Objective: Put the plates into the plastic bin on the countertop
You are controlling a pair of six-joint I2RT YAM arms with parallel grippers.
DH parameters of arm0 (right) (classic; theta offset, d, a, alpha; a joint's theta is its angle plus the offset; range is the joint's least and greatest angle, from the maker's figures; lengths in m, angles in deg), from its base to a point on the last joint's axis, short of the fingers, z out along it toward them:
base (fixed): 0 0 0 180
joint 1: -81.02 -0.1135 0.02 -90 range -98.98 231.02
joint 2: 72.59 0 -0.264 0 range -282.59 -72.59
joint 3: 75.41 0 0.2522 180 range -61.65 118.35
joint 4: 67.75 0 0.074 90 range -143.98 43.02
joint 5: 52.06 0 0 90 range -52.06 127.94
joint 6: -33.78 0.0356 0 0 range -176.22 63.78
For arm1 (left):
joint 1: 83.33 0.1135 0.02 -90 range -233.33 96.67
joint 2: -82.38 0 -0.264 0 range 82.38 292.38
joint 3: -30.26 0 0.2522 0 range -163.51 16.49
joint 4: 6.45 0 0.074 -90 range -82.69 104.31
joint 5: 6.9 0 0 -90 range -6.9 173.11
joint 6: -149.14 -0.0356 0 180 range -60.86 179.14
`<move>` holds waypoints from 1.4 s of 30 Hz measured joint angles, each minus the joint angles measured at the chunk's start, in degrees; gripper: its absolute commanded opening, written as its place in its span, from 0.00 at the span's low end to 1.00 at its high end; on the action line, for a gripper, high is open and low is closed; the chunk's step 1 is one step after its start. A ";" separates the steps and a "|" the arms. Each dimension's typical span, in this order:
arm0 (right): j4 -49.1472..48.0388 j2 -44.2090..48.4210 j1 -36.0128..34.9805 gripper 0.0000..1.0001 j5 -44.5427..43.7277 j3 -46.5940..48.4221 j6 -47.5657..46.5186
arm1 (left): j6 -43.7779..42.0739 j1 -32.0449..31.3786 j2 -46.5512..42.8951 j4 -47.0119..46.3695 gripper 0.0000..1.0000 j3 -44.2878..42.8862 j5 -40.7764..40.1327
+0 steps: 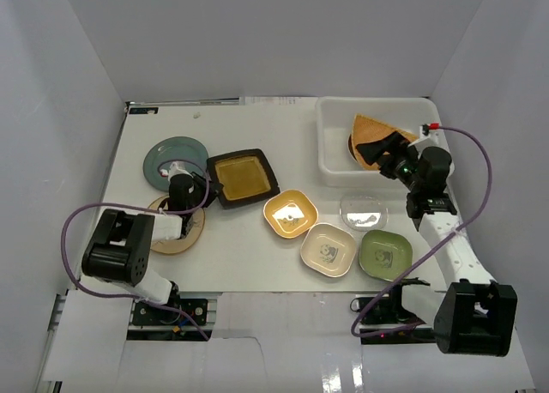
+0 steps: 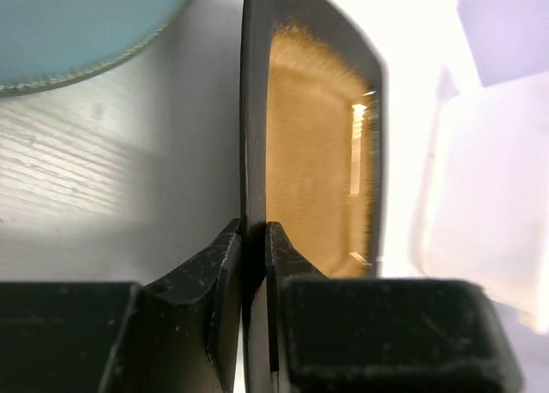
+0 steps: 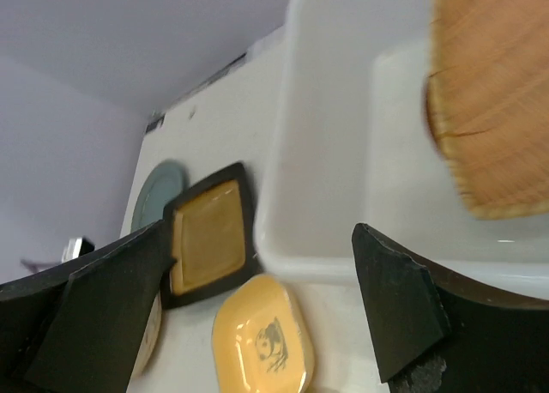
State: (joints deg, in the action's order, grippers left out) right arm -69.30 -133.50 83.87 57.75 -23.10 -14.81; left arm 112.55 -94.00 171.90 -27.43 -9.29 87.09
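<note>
Black-rimmed yellow plate (image 1: 243, 177), seen left of the middle of the countertop (image 1: 257, 264), is clamped at its left rim between the fingers of the left gripper (image 2: 253, 234). The right gripper (image 1: 378, 150) is spread wide, grasping nothing, above the plastic bin (image 1: 330, 166) at the far right corner. A woven fan tray (image 1: 371, 127) is seen inside the bin. A teal round plate (image 1: 163, 157) is set by the left edge.
</note>
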 measured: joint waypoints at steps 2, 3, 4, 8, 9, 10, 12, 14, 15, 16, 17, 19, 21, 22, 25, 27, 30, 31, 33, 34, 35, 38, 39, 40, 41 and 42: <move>0.57 -1.40 -6.82 0.93 1.36 1.51 -2.43 | 0.39 0.04 -4.57 0.72 0.00 1.14 0.22; 0.68 -2.36 -9.60 0.93 1.99 2.56 -3.78 | 0.59 0.09 -6.97 0.92 0.00 1.57 0.33; 0.83 -3.37 -12.44 0.93 2.86 3.63 -5.05 | 0.90 0.17 -9.55 1.03 0.00 1.86 0.44; 0.98 -7.06 -20.09 0.93 5.31 7.26 -8.92 | 1.49 0.94 -18.10 1.57 0.00 1.92 0.96; 1.09 -8.15 -21.20 0.92 5.70 8.17 -9.62 | 1.51 1.29 -19.61 1.66 0.00 1.92 0.94; 1.31 -9.29 -22.27 0.92 5.97 9.09 -10.32 | 1.53 1.66 -21.16 1.86 0.00 1.92 0.98; 1.95 -11.89 -24.30 0.91 6.14 11.34 -11.28 | 1.62 2.47 -23.76 2.91 0.00 1.92 1.27; 2.12 -14.32 -26.43 0.90 6.05 13.25 -12.04 | 1.88 3.10 -26.18 4.00 0.00 1.95 1.66; 2.12 -15.23 -27.52 0.90 5.86 13.97 -12.22 | 2.01 3.26 -27.56 4.81 0.00 1.97 1.75; 2.03 -16.22 -28.81 0.90 5.81 14.60 -12.35 | 2.12 3.37 -28.74 5.18 0.00 1.97 1.92; 1.86 -17.16 -30.03 0.90 5.84 15.10 -12.37 | 2.21 3.41 -30.01 5.68 0.00 1.97 2.10; 1.62 -19.28 -32.33 0.90 5.68 16.06 -12.33 | 2.23 3.48 -31.89 6.43 0.00 1.97 2.51; 1.20 -22.10 -35.08 0.90 4.98 16.90 -12.31 | 2.27 3.50 -32.52 6.71 0.00 1.97 2.99; 0.98 -23.71 -36.46 0.90 4.33 17.35 -12.46 | 2.45 3.50 -32.41 6.88 0.00 1.97 3.10; 0.98 -30.47 -41.55 0.90 2.67 19.96 -13.03 | 3.23 3.69 -31.30 6.29 0.00 2.84 3.67; 0.87 -36.35 -44.61 0.91 1.40 22.80 -13.31 | 3.63 3.85 -30.47 6.01 0.00 4.00 3.91; 1.01 -44.02 -47.34 0.96 0.26 26.47 -13.07 | 3.78 3.89 -29.31 6.10 0.00 6.21 4.04; 1.07 -46.16 -47.65 0.96 -0.24 27.47 -13.03 | 3.85 3.89 -29.07 6.19 0.00 7.06 4.17; 1.97 -49.35 -47.76 0.97 -1.51 28.98 -12.96 | 4.00 3.93 -28.96 6.21 0.00 8.02 4.59; 2.38 -50.58 -47.69 0.98 -2.38 29.79 -13.03 | 3.96 3.93 -28.98 6.03 0.00 8.20 4.90; 2.89 -51.52 -47.58 0.98 -3.15 30.53 -13.09 | 3.98 3.93 -28.98 5.99 0.00 8.24 5.16; 3.91 -53.62 -47.54 0.99 -5.11 32.98 -13.42 | 3.78 3.93 -28.94 5.44 0.00 9.16 5.92; 4.24 -54.01 -47.47 0.99 -5.60 33.46 -13.44 | 3.65 3.93 -28.85 5.38 0.00 9.84 6.01; 4.42 -54.36 -47.45 0.99 -5.84 34.10 -13.57 | 3.58 3.93 -28.61 5.42 0.00 10.45 6.10; 4.61 -54.51 -47.45 0.99 -6.23 34.34 -13.60 | 3.39 3.93 -28.22 5.64 0.00 10.97 6.12; 4.90 -54.69 -47.45 0.99 -6.54 34.51 -13.66 | 3.15 3.93 -27.67 6.19 0.00 11.41 6.10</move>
State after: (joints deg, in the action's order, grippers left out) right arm -64.40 -188.19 36.42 51.22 11.41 -28.47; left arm 115.69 -90.07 144.22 -21.25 2.12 93.19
